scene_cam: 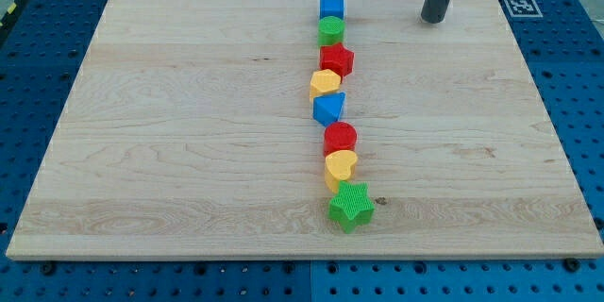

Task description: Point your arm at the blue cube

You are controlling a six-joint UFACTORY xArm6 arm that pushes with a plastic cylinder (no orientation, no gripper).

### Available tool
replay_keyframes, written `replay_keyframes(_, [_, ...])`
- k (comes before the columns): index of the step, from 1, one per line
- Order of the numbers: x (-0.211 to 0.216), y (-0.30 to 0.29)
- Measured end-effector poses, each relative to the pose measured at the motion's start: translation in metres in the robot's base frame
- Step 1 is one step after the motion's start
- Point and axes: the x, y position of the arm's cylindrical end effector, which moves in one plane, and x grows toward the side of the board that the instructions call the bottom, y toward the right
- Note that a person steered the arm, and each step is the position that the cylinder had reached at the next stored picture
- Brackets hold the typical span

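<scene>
The tip (433, 19) is hovering near the board's (189, 151) top-right corner, right of the blue cube (331, 7). It is standing apart, touching nothing; being a bare rod, it has no fingers to spread or pinch.

Down the middle of the wooden worktop (189, 132) runs a touching line: blue cube, green cylinder (331, 29), red star (337, 59), yellow hexagon (325, 82), blue triangular block (329, 108), red cylinder (341, 137), yellow heart (341, 164), green star (351, 206).

Eight blocks are sitting on one wooden board (189, 151). Two blue: a cube (331, 7) and a wedge-like block (329, 109). Two green: a cylinder (331, 29) and a star (351, 207). Two red (336, 59) (341, 138). Two yellow (326, 82) (341, 164). One rod, tip (433, 20), is showing.
</scene>
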Motion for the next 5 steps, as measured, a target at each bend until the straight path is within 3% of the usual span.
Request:
replay_keyframes(2, [0.000,0.000])
replay_keyframes(5, [-0.003,-0.082])
